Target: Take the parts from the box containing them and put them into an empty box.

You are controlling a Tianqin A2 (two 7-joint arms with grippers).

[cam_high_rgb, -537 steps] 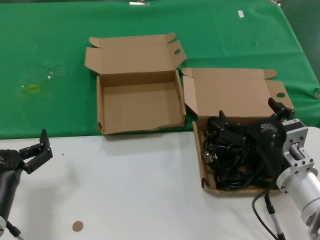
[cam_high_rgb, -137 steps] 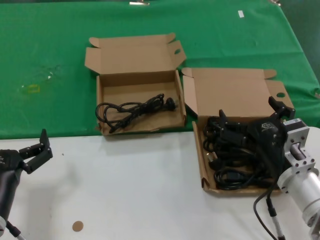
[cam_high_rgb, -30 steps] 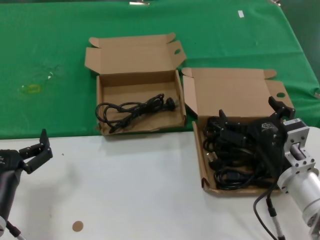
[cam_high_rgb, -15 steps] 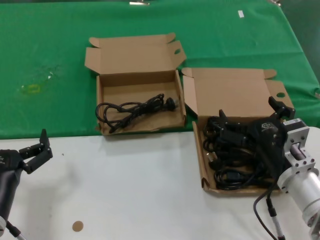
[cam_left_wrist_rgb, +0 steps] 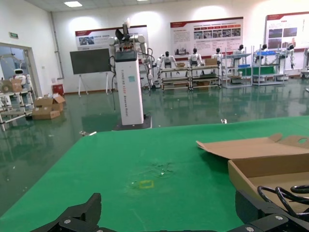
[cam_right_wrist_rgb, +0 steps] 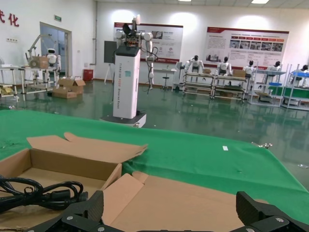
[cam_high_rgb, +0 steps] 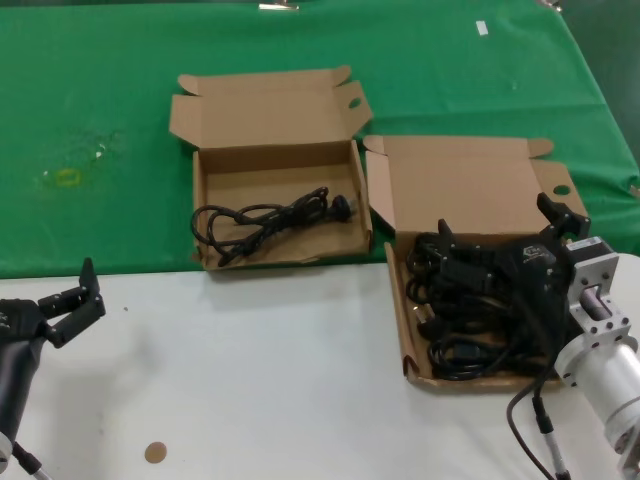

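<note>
The larger box point(cam_high_rgb: 470, 180) stands open at the right and holds a pile of black power cords point(cam_high_rgb: 455, 325). My right gripper point(cam_high_rgb: 498, 225) hovers over that pile, open and empty; its wrist view point(cam_right_wrist_rgb: 171, 205) looks across the box's lid point(cam_right_wrist_rgb: 193, 193). The smaller box point(cam_high_rgb: 280, 155) stands open at centre left with one looped cord point(cam_high_rgb: 265, 220) inside; the cord also shows in the right wrist view point(cam_right_wrist_rgb: 38, 193) and the left wrist view point(cam_left_wrist_rgb: 289, 193). My left gripper point(cam_high_rgb: 72, 290) is parked open and empty at the near left, above the white table; its wrist view point(cam_left_wrist_rgb: 169, 210) looks over the green cloth.
A green cloth point(cam_high_rgb: 100, 100) covers the far half of the table and a white surface point(cam_high_rgb: 260, 370) the near half. A small brown round spot point(cam_high_rgb: 154, 452) lies near the front left. A yellowish mark point(cam_high_rgb: 66, 177) is on the cloth at the left.
Since the earliest frame one cord has come to lie in the smaller box, which was empty then, and the pile has thinned. Over the last second nothing has moved.
</note>
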